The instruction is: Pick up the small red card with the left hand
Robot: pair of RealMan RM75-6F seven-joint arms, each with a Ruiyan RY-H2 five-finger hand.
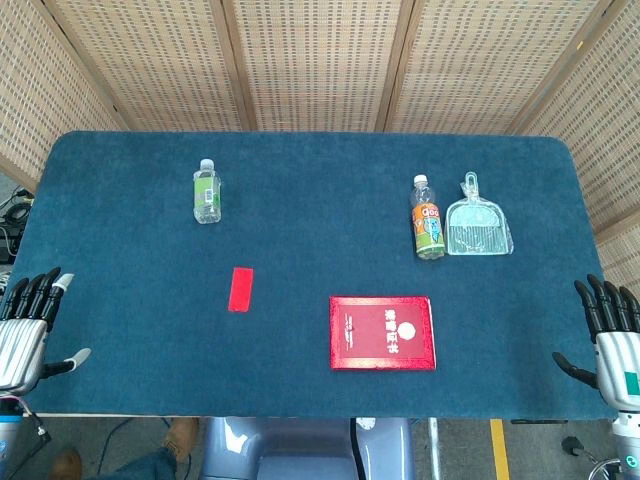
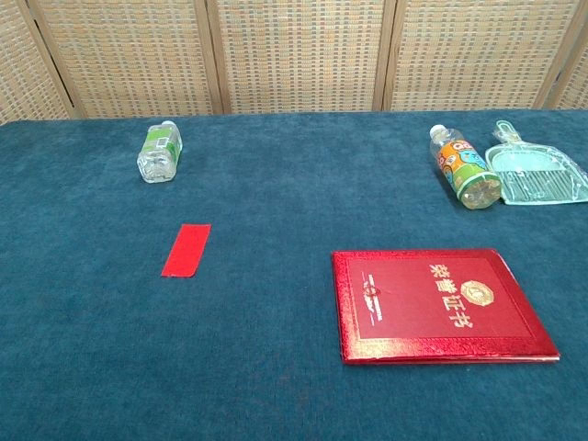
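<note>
The small red card [image 1: 240, 289] lies flat on the blue table cloth, left of centre; in the chest view the card [image 2: 186, 249] sits alone on the cloth. My left hand [image 1: 28, 330] hovers at the table's left front corner, well to the left of the card, fingers spread and holding nothing. My right hand [image 1: 610, 338] is at the right front edge, fingers also spread and empty. Neither hand shows in the chest view.
A large red certificate book [image 1: 383, 332] lies right of the card. A green-label bottle [image 1: 206, 192] lies at the back left. An orange-label bottle [image 1: 427, 219] and a clear dustpan [image 1: 477, 224] lie at the back right.
</note>
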